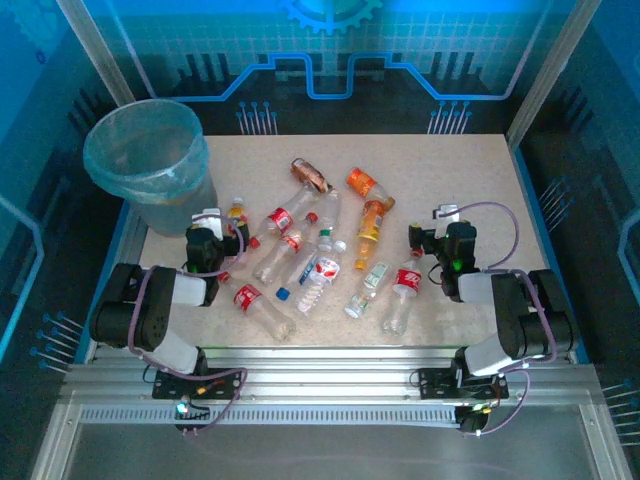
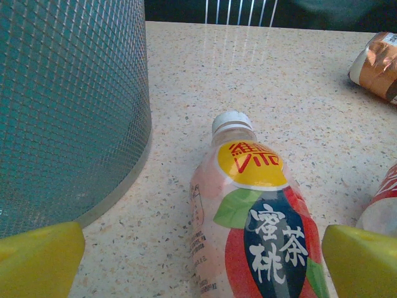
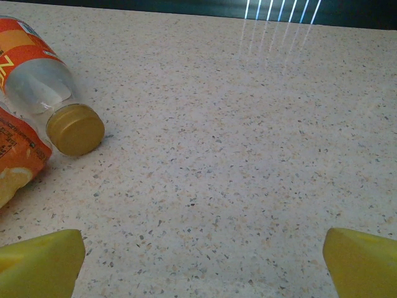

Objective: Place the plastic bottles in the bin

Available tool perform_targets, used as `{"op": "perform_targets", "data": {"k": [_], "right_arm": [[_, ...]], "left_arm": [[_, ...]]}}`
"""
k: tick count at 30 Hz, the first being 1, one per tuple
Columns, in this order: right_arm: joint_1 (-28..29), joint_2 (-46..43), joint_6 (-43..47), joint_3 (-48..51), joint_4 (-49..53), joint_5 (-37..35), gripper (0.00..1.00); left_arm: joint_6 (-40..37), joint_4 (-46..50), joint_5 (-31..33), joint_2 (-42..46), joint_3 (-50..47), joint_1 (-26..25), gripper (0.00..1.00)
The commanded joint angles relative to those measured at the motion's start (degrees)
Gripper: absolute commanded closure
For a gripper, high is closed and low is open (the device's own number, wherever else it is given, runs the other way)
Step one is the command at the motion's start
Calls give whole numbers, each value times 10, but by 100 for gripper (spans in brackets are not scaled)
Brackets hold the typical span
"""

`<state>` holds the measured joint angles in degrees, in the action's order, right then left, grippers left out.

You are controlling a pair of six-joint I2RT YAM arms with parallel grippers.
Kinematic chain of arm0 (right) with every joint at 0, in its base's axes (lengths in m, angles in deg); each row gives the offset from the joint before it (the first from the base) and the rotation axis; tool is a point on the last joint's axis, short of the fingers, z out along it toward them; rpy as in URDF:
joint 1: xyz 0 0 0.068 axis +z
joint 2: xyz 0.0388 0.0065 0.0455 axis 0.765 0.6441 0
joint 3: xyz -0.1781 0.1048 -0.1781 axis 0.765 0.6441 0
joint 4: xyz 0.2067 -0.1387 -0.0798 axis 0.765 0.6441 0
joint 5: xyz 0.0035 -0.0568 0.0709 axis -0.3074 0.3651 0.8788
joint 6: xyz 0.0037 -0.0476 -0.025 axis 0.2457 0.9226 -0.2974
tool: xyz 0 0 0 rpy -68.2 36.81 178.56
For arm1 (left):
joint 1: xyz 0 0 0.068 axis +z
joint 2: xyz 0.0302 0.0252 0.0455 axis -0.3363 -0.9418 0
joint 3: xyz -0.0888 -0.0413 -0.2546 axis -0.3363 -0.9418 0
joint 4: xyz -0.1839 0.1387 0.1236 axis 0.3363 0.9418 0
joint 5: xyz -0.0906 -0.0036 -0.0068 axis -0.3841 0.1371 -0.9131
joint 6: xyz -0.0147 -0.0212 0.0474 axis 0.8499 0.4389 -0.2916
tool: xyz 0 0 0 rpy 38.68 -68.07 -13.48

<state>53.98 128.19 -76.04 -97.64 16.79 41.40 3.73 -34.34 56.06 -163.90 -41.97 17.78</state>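
Top external view, nearest edge first: both arms (image 1: 150, 320) sit folded at the near rim of the table (image 1: 470, 180). The left gripper (image 2: 200, 261) and the right gripper (image 3: 201, 264) each reach a short way onto the speckled top. Both stand wide open and hold nothing. In each wrist view the yellow fingers (image 2: 37, 261) show at the two bottom corners with a broad gap between them.

Between the left fingers lies a peach tea bottle (image 2: 254, 230), on its side with its white cap (image 2: 232, 121) pointing away. Whether its side brushes the right-hand finger I cannot tell. Between the right fingers there is only bare tabletop. Beyond them to the left lies an orange bottle (image 3: 37, 87) on its side, its gold cap (image 3: 75, 129) towards the camera, touching a second orange-labelled bottle (image 3: 15, 155).

Between the two arms, mid-table, the other plastic bottles (image 1: 300, 255) are scattered on their sides (red, blue and white labels, several crushed) — some touching, some apart. Farther back lies a crumpled brown drink can.

Farthest, at the far left corner, the bin (image 1: 175, 205) stands upright, lined with a pale blue-green bag. Its meshed wall is just beside the peach tea bottle, not touching it. Every bottle in sight lies on the table, outside the bin.
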Motion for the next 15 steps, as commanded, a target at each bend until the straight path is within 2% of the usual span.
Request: {"op": "perform_targets", "data": {"k": [1,5,9,13,15], "right_arm": [[0,2,5,-11,-5,3,0],[0,2,5,-11,-5,3,0],[0,-22,-1,-13,16,-6,0],[0,-95,-19,-24,109,-32,0],[3,-138,-29,-31,166,-36,1]], "left_arm": [[0,-10,-12,1,11,4,1],[0,-9,-15,1,10,5,1],[-13,-26,-46,17,-5,2,1],[-17,-29,-30,94,-45,-6,1],[-8,23,-16,154,-54,-16,1]]}}
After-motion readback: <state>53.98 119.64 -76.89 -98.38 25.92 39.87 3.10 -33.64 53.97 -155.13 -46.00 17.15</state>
